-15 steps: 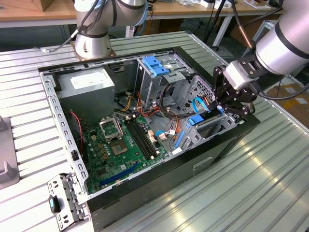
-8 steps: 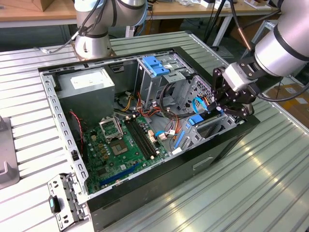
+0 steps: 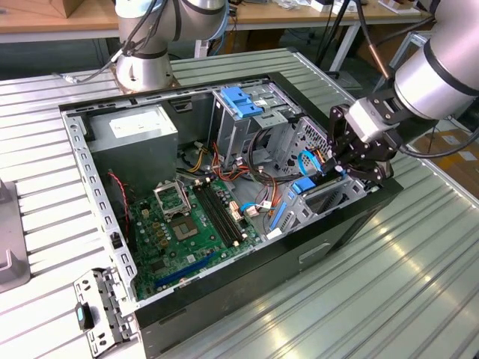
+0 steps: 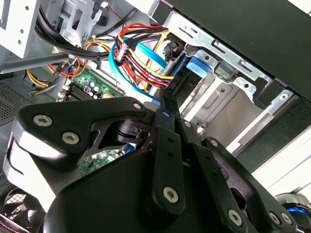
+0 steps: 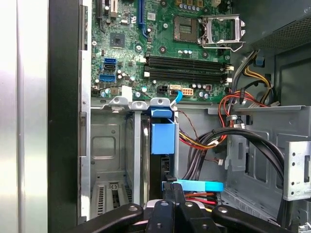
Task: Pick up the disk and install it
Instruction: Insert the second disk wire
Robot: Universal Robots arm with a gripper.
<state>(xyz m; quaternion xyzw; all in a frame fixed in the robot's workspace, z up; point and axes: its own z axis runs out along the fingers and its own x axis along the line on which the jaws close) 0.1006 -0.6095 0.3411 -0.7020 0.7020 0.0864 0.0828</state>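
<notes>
The disk [image 5: 163,138], a dark drive in a bright blue carrier, stands on edge in the metal drive bay [image 5: 109,145] at the front of the open computer case. In the exterior view the disk [image 3: 303,185] is at the case's right end. In the second wrist view its blue end [image 4: 197,65] shows in the bay. My gripper [image 5: 171,187] is shut, with its black fingertips together at the disk's rear end, beside a flat light-blue cable [image 5: 199,186]. My gripper [image 3: 337,166] hangs over the bay, and in the second wrist view my gripper [image 4: 163,104] points at the disk.
Red, yellow and blue cables [image 4: 136,58] crowd the space beside the bay. The green motherboard [image 3: 187,224] fills the case floor, with a grey power supply [image 3: 138,131] and a blue-latched drive cage [image 3: 243,101] behind. A loose metal bracket [image 3: 97,303] lies on the table.
</notes>
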